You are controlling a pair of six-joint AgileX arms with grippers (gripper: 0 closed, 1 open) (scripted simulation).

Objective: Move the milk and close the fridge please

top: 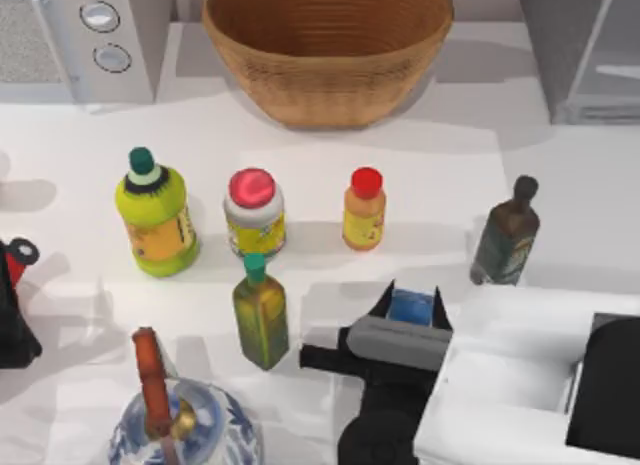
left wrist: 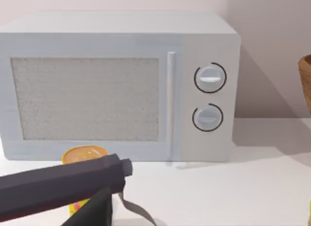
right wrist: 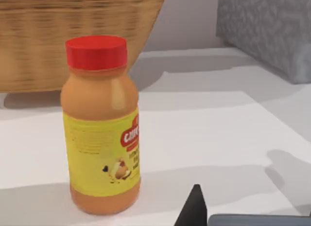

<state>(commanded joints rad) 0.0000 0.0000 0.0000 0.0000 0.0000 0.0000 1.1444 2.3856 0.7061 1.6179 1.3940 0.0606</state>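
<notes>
The milk [top: 411,307] shows its blue top at the front right of the table, between the two black fingers of my right gripper [top: 412,303], which is shut on it. The right wrist view has one fingertip [right wrist: 194,209] at its lower edge, facing the orange red-capped bottle [right wrist: 102,129]. The fridge [top: 575,55] is a grey box at the back right corner with a pale door panel. My left gripper [top: 14,285] is parked at the table's left edge, pointing at the microwave [left wrist: 116,85].
A wicker basket [top: 328,45] stands at the back centre and the microwave [top: 80,40] at the back left. A green-capped yellow bottle [top: 155,220], red-lidded jar [top: 254,213], orange bottle [top: 364,210], dark bottle [top: 505,235], olive bottle [top: 260,310] and blue-white teapot [top: 185,425] crowd the table.
</notes>
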